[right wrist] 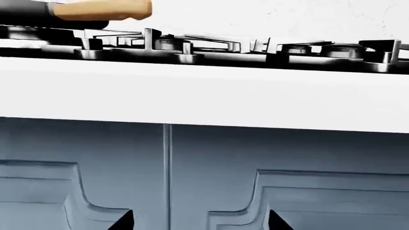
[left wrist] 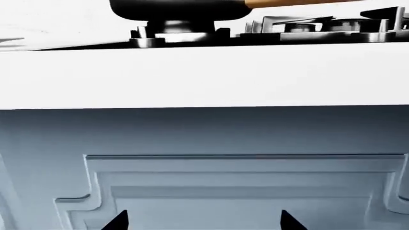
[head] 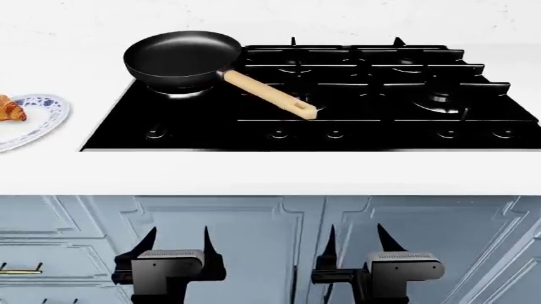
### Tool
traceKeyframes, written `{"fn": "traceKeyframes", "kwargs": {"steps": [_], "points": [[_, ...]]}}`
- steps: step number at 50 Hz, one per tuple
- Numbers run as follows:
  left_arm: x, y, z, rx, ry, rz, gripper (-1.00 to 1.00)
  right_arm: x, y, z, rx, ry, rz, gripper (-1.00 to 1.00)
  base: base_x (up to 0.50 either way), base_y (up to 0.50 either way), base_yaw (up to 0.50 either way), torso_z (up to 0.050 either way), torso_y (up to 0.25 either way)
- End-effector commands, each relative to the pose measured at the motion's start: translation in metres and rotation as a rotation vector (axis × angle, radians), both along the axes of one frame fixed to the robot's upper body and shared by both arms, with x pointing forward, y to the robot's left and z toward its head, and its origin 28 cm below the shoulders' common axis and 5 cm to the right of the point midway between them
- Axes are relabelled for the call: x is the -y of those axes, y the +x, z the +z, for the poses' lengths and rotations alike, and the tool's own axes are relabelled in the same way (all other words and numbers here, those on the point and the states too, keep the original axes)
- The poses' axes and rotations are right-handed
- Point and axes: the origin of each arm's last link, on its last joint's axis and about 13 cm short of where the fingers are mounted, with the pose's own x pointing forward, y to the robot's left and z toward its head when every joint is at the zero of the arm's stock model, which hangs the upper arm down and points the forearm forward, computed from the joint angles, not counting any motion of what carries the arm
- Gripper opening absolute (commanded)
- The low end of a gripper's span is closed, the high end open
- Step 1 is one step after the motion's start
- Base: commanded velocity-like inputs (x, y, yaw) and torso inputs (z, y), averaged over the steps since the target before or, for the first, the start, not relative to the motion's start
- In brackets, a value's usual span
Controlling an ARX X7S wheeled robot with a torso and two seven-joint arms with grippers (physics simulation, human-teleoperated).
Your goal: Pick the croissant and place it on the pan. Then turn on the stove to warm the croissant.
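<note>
Small golden-brown crescent croissant (head: 12, 109) | far left of black gas stove (head: 338, 120), on worktop (head: 253, 171) | my left end effector (head: 179, 244) nearer | both end effectors apart, empty

Bright, even, synthetic light across all views; white countertop (head: 270, 171) nearly blown out, marble veining barely visible. Glossy stove (head: 313, 123) carries soft reflections of its grates and knobs. Pan (head: 182, 58) shows a faint sheen on its rim and throws little shadow. Cabinet fronts (head: 253, 234) below the counter's front edge sit in shade, blue-grey. Wrist views look slightly soft, the nearest cabinet mouldings blurriest.
</note>
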Motion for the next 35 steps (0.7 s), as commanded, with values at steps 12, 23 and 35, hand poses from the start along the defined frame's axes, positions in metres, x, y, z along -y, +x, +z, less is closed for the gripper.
{"fn": "traceKeyframes", "kwargs": {"steps": [12, 23, 35], "points": [[0.0002, -0.0009, 0.0003, -0.004, -0.003, -0.001, 1.0, -0.0001, 0.0002, -0.0003, 0.002, 0.003, 0.003, 1.0, 0.0, 0.5, 0.0, 0.0, 0.0], [0.0003, -0.0014, 0.0008, 0.002, -0.001, -0.001, 1.0, -0.0004, -0.0002, 0.0006, 0.007, -0.004, 0.005, 1.0, 0.0, 0.5, 0.0, 0.0, 0.0], [0.0002, -0.0011, 0.0, -0.003, -0.002, 0.0, 1.0, -0.0001, -0.0002, 0.0007, 0.007, -0.008, 0.001, 1.0, 0.0, 0.5, 0.0, 0.0, 0.0]]}}
